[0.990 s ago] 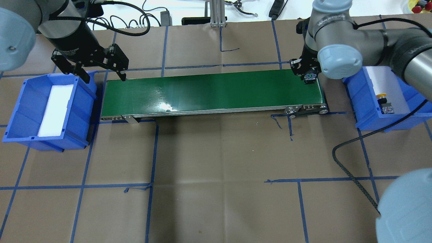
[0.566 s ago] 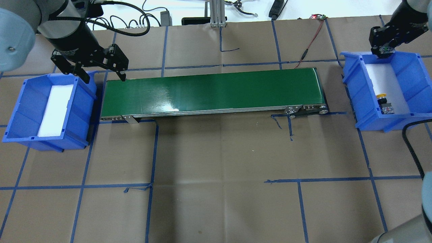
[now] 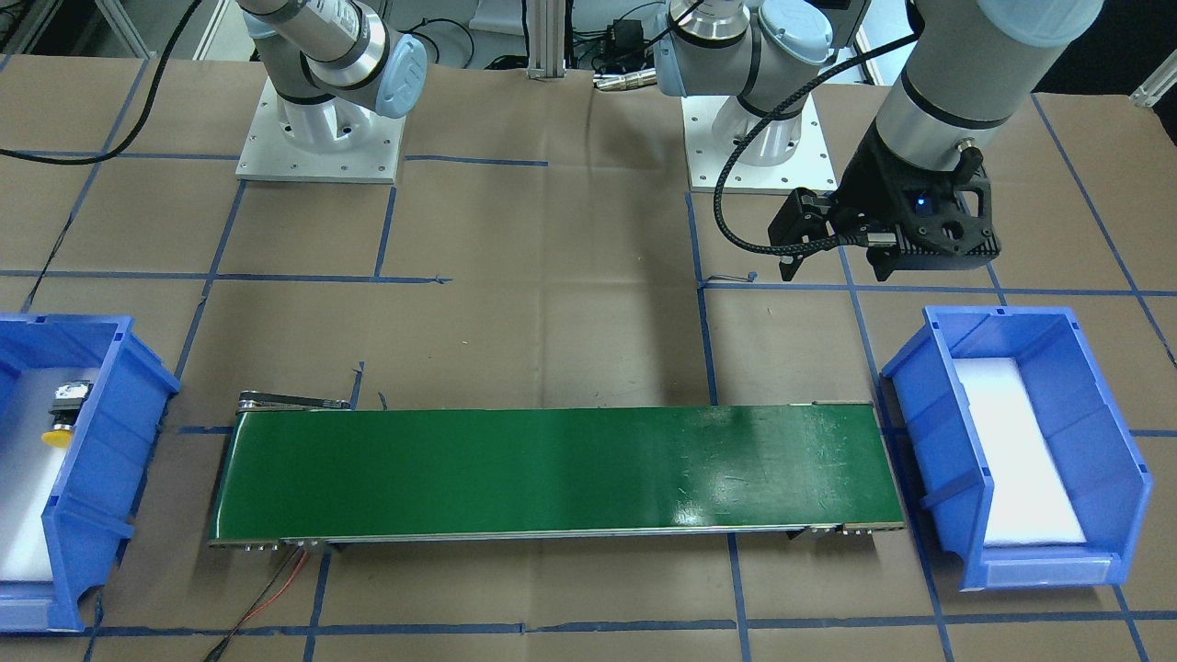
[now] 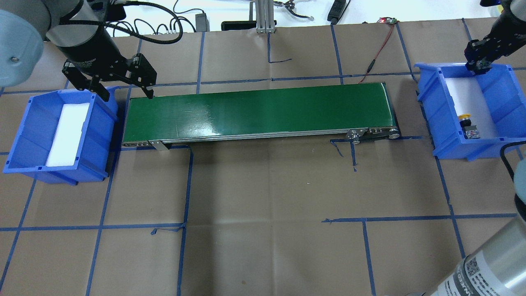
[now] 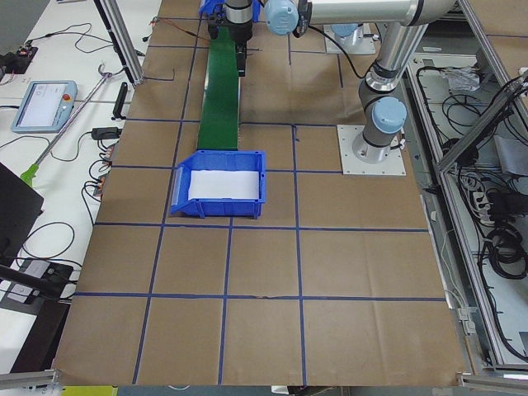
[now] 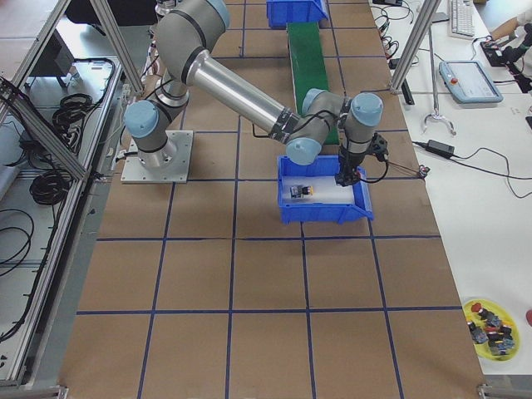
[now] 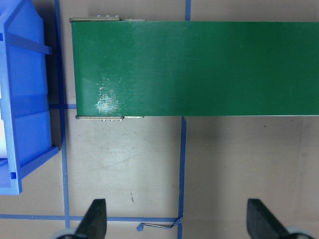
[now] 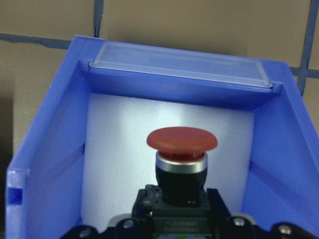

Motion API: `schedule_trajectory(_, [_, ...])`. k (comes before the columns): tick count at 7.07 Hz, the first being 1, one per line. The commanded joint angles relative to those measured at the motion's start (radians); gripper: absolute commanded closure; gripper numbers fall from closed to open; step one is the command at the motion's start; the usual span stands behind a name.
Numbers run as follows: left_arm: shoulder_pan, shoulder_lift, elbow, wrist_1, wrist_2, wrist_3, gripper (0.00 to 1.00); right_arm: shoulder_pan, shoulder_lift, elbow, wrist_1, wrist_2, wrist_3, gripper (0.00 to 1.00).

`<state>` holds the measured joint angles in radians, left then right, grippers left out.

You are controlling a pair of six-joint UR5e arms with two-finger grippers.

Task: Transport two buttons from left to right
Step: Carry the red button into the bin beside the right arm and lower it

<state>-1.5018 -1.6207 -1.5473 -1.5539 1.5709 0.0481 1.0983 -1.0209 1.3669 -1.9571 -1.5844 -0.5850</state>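
The red button (image 8: 182, 142) is held by its dark switch body in my shut right gripper (image 8: 177, 226), sideways above the far end of the right blue bin (image 8: 55, 164). In the overhead view the right gripper (image 4: 476, 61) hangs at that bin's (image 4: 499, 88) far rim. The yellow button (image 4: 466, 123) lies on the white pad near the bin's front end, and also shows in the front-facing view (image 3: 62, 414). My left gripper (image 4: 127, 95) is open and empty between the left blue bin (image 4: 24, 135) and the left end of the green conveyor (image 4: 259, 111). Its fingers (image 7: 94, 219) stand wide apart.
The left bin holds only a white foam pad (image 4: 68, 133). A red wire (image 4: 376, 53) runs from the conveyor's far right corner to the back edge. Cables lie along the table's back. Blue tape lines cross the brown table paper.
My right gripper has carried the red button from the conveyor's right end over to the far end of the right bin. The left arm has not moved.
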Motion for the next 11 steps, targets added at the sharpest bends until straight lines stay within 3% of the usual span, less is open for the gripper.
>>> schedule_trajectory(1, [0.0, -0.001, 0.0, 0.0, 0.0, -0.002, 0.01, -0.003, 0.025, 0.052, -0.023, -0.017, 0.008, 0.97])
schedule_trajectory(5, [0.0, 0.001, 0.0, -0.002, 0.0, 0.0, 0.01, -0.003, 0.076, 0.057, -0.049, -0.019, 0.013, 0.92])
schedule_trajectory(7, [0.0, 0.001, 0.0, -0.002, 0.001, 0.001, 0.01, -0.003, 0.076, 0.057, -0.049, -0.013, 0.039, 0.01])
schedule_trajectory(11, [0.0, -0.001, 0.0, -0.002, 0.0, 0.0, 0.01, -0.003, 0.009, 0.051, -0.029, -0.014, 0.043, 0.01])
